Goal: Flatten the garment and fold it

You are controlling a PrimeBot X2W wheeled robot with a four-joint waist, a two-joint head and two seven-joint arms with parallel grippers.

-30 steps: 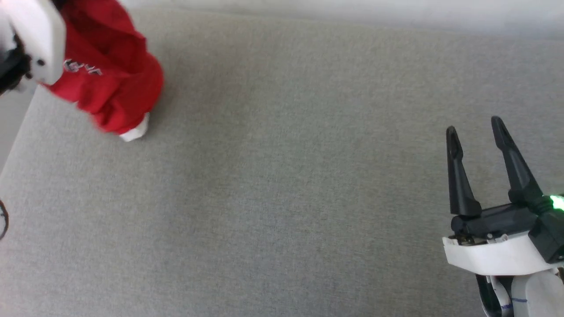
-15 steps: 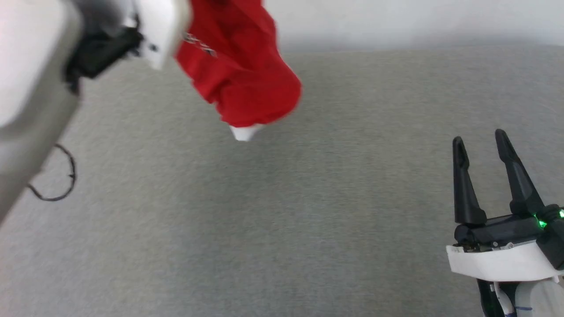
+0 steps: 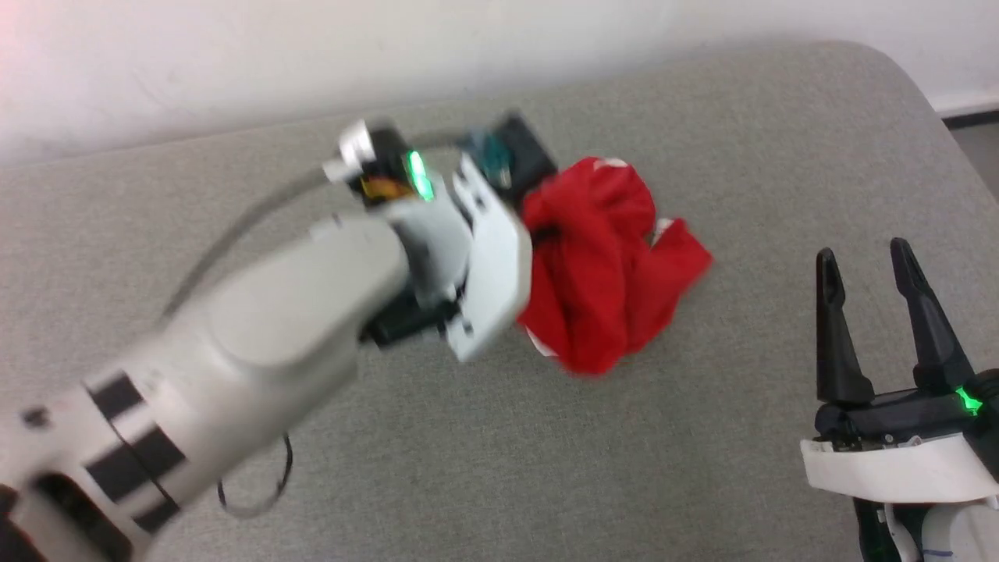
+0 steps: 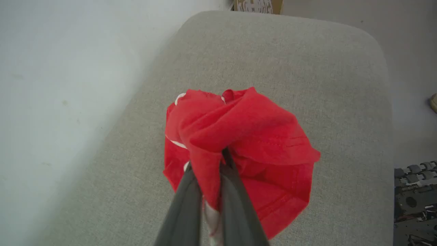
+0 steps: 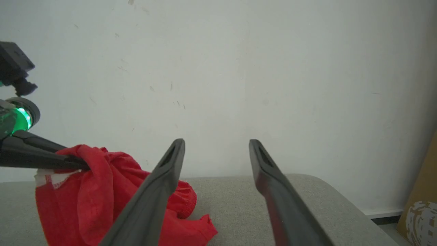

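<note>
The garment point(image 3: 609, 265) is a crumpled red bunch with bits of white trim, near the middle of the grey cushioned surface point(image 3: 484, 468). My left gripper point(image 4: 223, 155) is shut on a fold of the garment point(image 4: 245, 126) at its top. In the right wrist view the left gripper point(image 5: 83, 166) holds the garment point(image 5: 85, 205) from the left, and its lower folds hang over the cushion. My right gripper point(image 3: 862, 254) stands open at the lower right, apart from the cloth, with nothing between its fingers point(image 5: 164, 181).
A white wall point(image 5: 239, 68) runs along the far edge of the cushion. The cushion's rounded right end point(image 4: 372, 41) drops to the floor, where a cardboard box point(image 5: 423, 212) stands. A thin dark cable loop point(image 3: 257, 499) hangs by my left arm.
The head camera has shifted. My left arm has swung the bunched garment from the far left towards the middle of the cushion and lowered it. The right gripper has stayed open but has moved.
</note>
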